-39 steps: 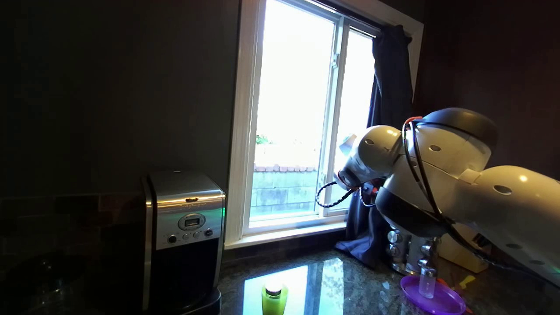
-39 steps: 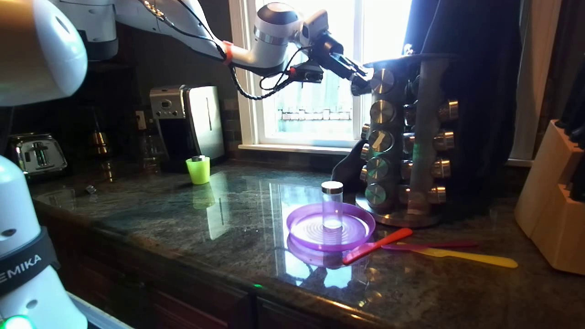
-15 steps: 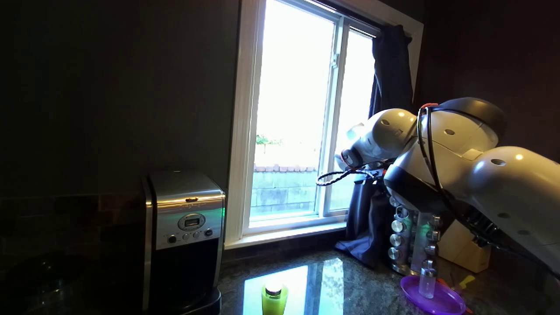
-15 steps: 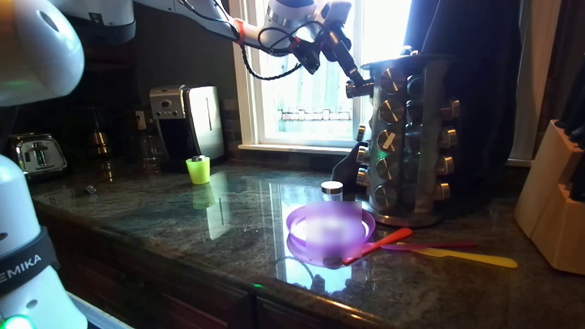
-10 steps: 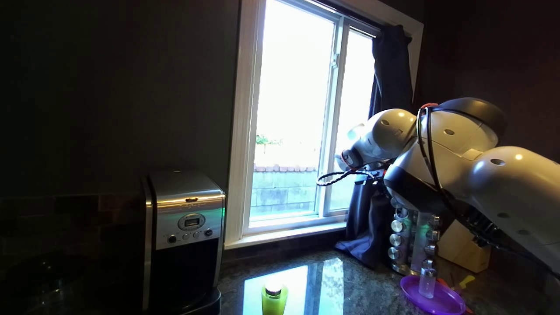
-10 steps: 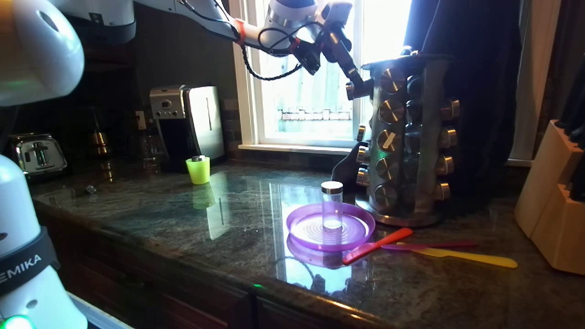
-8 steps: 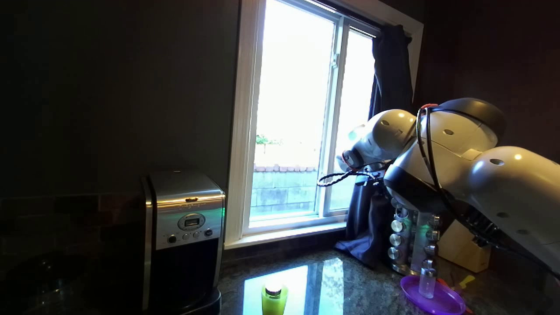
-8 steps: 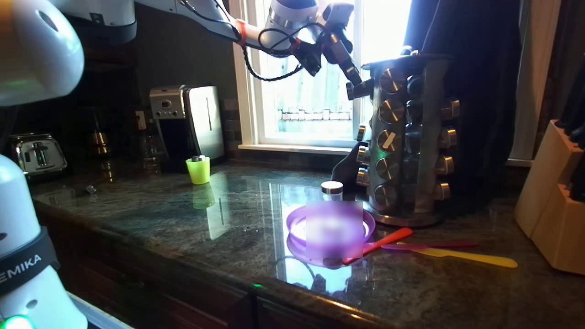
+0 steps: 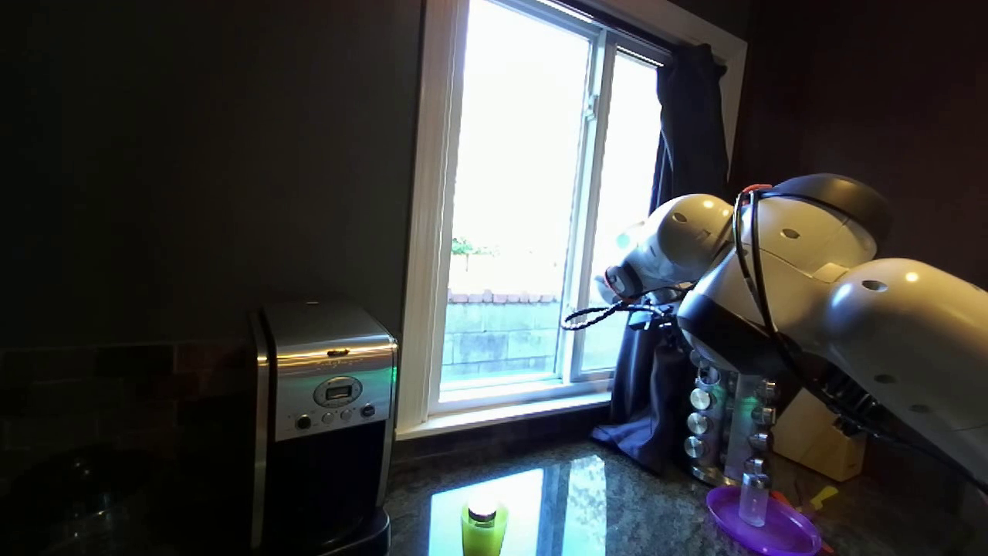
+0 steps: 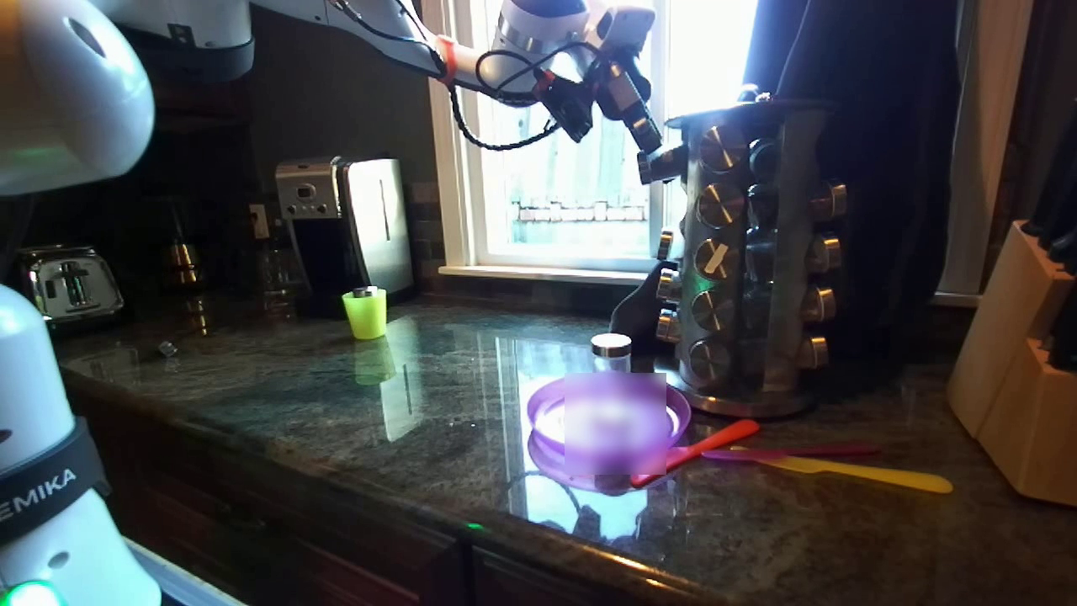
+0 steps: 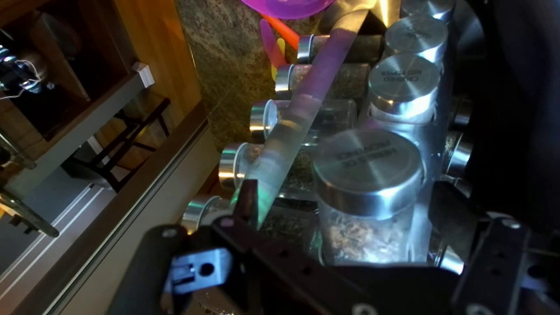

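My gripper (image 11: 350,199) is open at the upper part of the steel spice rack (image 10: 788,252). Between its fingers (image 11: 247,201), in the wrist view, sits a spice jar (image 11: 365,236) with a brushed metal lid and tan flakes inside. Gaps show on both sides of the jar, so neither fingertip appears to press on it. In an exterior view this jar juts out of the rack's top row, its lid (image 10: 646,167) just below the gripper. The coffee-maker side exterior view hides the fingers behind the arm (image 9: 687,239).
A lidded clear jar (image 9: 754,506) stands on a purple plate (image 10: 538,425) before the rack. An orange knife (image 10: 724,439), a yellow knife (image 10: 875,477) and a knife block (image 10: 1018,379) are nearby. A yellow-green cup (image 10: 364,316) and coffee maker (image 9: 336,371) stand further off.
Over the last second the fingers have spread apart around the jar, which stays in the rack. Earlier, the hand tilted more steeply downward and the rack turned slightly.
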